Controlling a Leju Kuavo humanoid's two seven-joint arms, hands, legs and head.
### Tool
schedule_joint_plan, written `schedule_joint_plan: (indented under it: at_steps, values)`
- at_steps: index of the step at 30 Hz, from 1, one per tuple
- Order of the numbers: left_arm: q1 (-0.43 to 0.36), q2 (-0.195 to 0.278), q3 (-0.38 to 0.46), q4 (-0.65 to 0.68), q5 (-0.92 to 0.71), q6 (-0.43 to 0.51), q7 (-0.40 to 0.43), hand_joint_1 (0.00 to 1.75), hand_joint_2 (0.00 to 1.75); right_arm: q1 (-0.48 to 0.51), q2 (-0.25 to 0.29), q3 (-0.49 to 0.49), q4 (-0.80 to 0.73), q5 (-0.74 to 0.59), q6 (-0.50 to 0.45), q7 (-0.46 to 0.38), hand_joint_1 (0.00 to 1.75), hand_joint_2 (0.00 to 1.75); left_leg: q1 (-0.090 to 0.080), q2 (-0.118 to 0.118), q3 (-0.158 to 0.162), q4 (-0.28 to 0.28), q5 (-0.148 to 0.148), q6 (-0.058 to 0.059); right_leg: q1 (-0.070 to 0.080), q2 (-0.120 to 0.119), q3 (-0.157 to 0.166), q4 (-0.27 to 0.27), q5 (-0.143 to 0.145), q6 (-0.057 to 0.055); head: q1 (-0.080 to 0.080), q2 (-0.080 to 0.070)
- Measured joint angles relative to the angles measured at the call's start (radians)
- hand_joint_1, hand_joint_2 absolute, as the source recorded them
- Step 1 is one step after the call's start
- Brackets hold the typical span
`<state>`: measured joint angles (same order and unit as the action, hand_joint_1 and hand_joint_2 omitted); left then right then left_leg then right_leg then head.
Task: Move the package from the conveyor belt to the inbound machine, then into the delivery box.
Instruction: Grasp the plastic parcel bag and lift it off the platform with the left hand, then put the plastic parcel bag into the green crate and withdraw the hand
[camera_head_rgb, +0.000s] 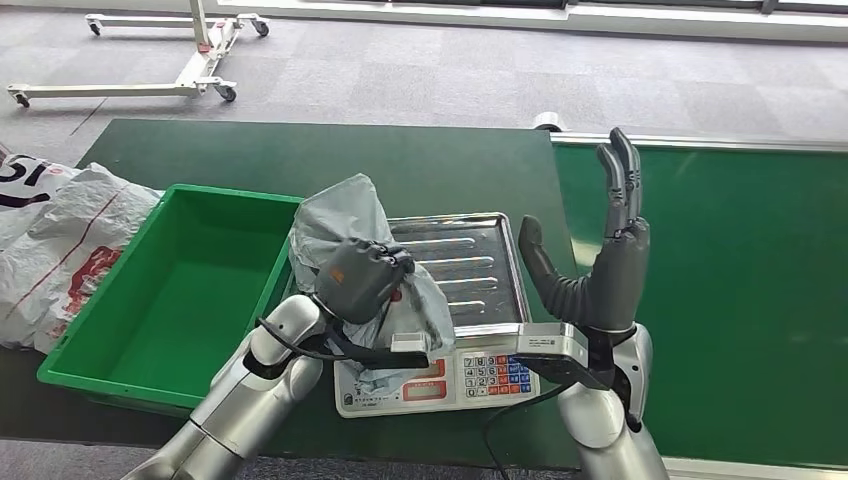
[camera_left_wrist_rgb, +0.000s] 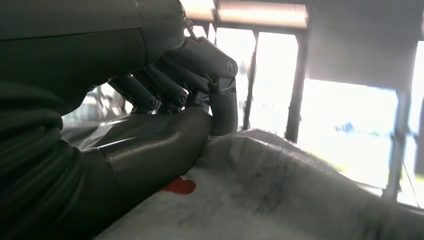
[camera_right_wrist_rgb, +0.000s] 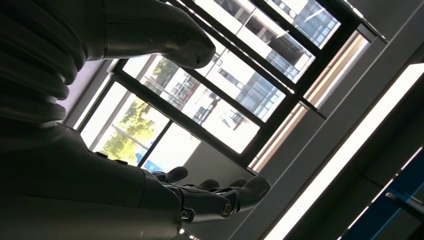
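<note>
The bag (camera_head_rgb: 350, 225), a soft grey plastic mailer, lay crumpled on the scale (camera_head_rgb: 455, 300) beside the green bin (camera_head_rgb: 100, 350); it looked light and slippery, best taken by bunched film. The left hand (camera_head_rgb: 362, 278) grasped it. The left wrist view showed the fingers (camera_left_wrist_rgb: 165, 90) curled into the plastic. The right hand (camera_head_rgb: 600, 255) stood released, fingers up.
</note>
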<state>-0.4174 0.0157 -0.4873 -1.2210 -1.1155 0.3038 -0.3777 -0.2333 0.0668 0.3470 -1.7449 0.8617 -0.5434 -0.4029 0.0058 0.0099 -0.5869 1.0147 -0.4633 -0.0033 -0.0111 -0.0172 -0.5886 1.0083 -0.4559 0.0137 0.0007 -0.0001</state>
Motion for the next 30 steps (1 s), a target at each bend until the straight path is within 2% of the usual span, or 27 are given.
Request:
schedule_joint_plan:
  at_steps: [2,3,4,6,10,15,17,21,22,23,27,30]
  values:
    - [0.017,-0.008,0.075,-0.095,-0.096,0.216,0.092,1.75,1.75,0.021,0.0,-0.006,-0.004,0.005,-0.009,-0.005,0.0,1.75,0.0,0.0,0.0,0.0,0.0,0.0,0.0,0.001,-0.001,0.0,0.0,0.0,0.0,0.0]
    - [0.023,-0.014,0.12,-0.141,-0.14,0.294,0.133,1.75,1.75,0.032,0.0,-0.009,-0.005,0.007,-0.016,-0.006,0.0,1.75,0.0,0.001,0.0,0.0,0.0,0.0,0.0,0.001,-0.001,0.0,0.0,0.0,0.0,0.0]
    - [0.029,-0.019,0.163,-0.179,-0.171,0.344,0.161,1.75,1.75,0.042,0.0,-0.011,-0.005,0.008,-0.024,-0.006,0.0,1.75,0.0,0.001,0.0,0.0,0.0,0.0,0.0,0.001,-0.001,0.0,0.0,0.0,0.0,0.0]
    - [0.036,-0.028,0.237,-0.232,-0.199,0.381,0.185,1.75,1.75,0.053,0.0,-0.013,-0.005,0.011,-0.032,-0.005,0.0,1.75,0.0,0.001,0.0,0.0,0.0,0.0,0.0,0.001,-0.001,0.0,0.0,0.0,0.0,0.0]
    - [0.051,-0.052,0.335,-0.284,-0.223,0.394,0.193,1.75,1.75,0.054,0.0,-0.014,-0.005,0.018,-0.023,0.01,0.0,1.75,0.0,0.001,0.0,0.0,0.0,0.0,0.0,0.001,-0.001,0.0,0.0,0.0,0.0,0.0]
    - [0.069,-0.081,0.409,-0.317,-0.309,0.395,0.215,1.75,1.75,0.053,0.0,-0.014,-0.005,0.021,-0.021,0.017,0.0,1.75,0.0,0.001,0.0,0.0,0.0,0.0,0.0,0.001,0.0,0.0,0.0,0.0,0.0,0.0]
    - [0.067,-0.081,0.427,-0.315,-0.364,0.381,0.289,1.75,1.75,0.053,0.0,-0.014,-0.005,0.023,-0.022,0.019,0.0,1.75,0.0,0.001,0.0,0.0,0.0,0.0,0.0,0.001,-0.001,0.0,0.0,0.0,0.0,0.0]
    - [0.017,-0.009,0.376,-0.238,-0.378,0.25,0.626,1.75,1.75,0.053,0.0,-0.014,-0.005,0.031,-0.018,0.031,0.0,1.75,0.0,0.001,0.0,0.0,0.001,-0.001,0.0,0.001,-0.002,0.0,0.0,0.0,-0.001,0.0]
    - [0.002,0.008,0.356,-0.207,-0.378,0.229,0.669,1.75,1.75,0.053,0.0,-0.014,-0.005,0.033,-0.015,0.032,0.0,1.75,0.0,0.001,0.0,0.0,0.001,-0.001,0.001,0.001,-0.002,0.0,0.0,0.0,-0.001,0.0]
    - [-0.01,0.02,0.341,-0.173,-0.378,0.22,0.685,1.75,1.75,0.053,0.0,-0.015,-0.006,0.035,-0.011,0.032,0.0,1.75,0.001,0.001,0.0,0.0,0.001,-0.002,0.001,0.001,-0.001,0.0,0.0,0.0,-0.001,0.0]
    - [-0.039,0.033,0.33,-0.048,-0.378,0.214,0.665,1.75,1.75,0.053,0.0,-0.015,-0.01,0.039,-0.001,0.032,0.0,1.75,0.001,0.003,0.0,0.0,0.001,-0.002,0.001,0.003,-0.002,0.001,0.001,-0.002,0.0,0.0]
    - [-0.06,0.04,0.34,0.036,-0.378,0.196,0.697,1.75,1.75,0.053,0.0,-0.015,-0.011,0.039,0.002,0.034,0.0,1.75,0.001,0.004,0.0,0.0,0.001,-0.002,0.001,0.004,-0.002,0.001,0.001,-0.002,0.0,0.0]
